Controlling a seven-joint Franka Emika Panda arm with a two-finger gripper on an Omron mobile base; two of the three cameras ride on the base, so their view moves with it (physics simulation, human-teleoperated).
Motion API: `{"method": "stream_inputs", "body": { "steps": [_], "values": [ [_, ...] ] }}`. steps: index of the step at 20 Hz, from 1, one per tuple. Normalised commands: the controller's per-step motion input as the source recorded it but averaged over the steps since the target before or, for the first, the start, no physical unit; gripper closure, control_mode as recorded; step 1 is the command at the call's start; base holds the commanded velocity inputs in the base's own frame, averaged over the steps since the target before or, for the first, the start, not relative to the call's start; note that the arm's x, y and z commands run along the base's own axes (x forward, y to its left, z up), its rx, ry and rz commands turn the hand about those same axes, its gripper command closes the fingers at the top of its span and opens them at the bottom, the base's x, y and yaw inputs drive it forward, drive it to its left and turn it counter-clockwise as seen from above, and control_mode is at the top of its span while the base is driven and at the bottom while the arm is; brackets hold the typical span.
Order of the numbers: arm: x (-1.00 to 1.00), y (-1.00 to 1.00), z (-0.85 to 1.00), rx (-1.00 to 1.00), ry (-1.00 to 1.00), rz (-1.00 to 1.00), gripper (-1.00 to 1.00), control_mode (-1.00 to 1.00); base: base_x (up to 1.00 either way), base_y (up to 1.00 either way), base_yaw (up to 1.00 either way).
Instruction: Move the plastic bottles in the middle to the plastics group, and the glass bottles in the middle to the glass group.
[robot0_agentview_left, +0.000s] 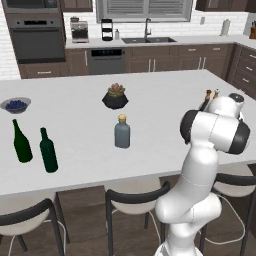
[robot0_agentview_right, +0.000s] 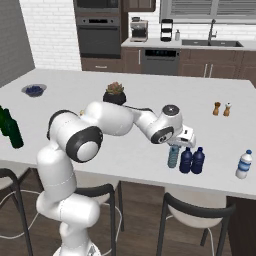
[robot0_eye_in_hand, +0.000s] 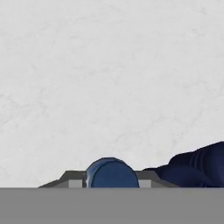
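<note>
My gripper (robot0_agentview_right: 173, 148) is shut on the top of a pale blue plastic bottle (robot0_agentview_right: 173, 158), which is upright at the counter's near right. Right beside it stand two dark navy bottles (robot0_agentview_right: 192, 161) of the plastics group, with another pale bottle (robot0_agentview_right: 243, 165) further right. In the hand view the held bottle's blue cap (robot0_eye_in_hand: 111, 173) sits between the fingertips, and a navy bottle (robot0_eye_in_hand: 197, 168) lies to its right. The grey glass bottle (robot0_agentview_left: 122, 132) with a tan cap stands mid-counter. Two tall dark green bottles (robot0_agentview_left: 21, 142) (robot0_agentview_left: 48, 151) form the glass group at the left.
A potted plant (robot0_agentview_left: 115, 96) stands behind the grey bottle and a bowl of blueberries (robot0_agentview_left: 16, 104) sits far left. Salt and pepper shakers (robot0_agentview_right: 222, 108) stand at the back right. Stools (robot0_agentview_right: 197, 215) line the counter's near edge.
</note>
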Motion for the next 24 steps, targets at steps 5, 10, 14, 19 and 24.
{"method": "stream_inputs", "body": {
  "steps": [5, 10, 14, 19, 24],
  "values": [
    [0.0, 0.0, 0.06, 0.0, 0.0, 0.0, -1.0, -1.0, 0.0, 0.0, 0.0],
    [0.0, 0.0, 0.29, 0.0, 0.0, 0.0, -1.0, -1.0, 0.0, 0.0, 0.0],
    [0.0, 0.0, 0.32, 0.0, 0.0, 0.0, -1.0, -1.0, 0.0, 0.0, 0.0],
    [-0.1, 0.2, 0.68, 0.0, -0.02, 0.01, -1.0, -1.0, 0.0, 0.0, 0.0],
    [-0.17, 0.74, 0.73, -0.01, -0.01, 0.1, -1.0, -1.0, 0.0, 0.0, 0.0]
  ]
}}
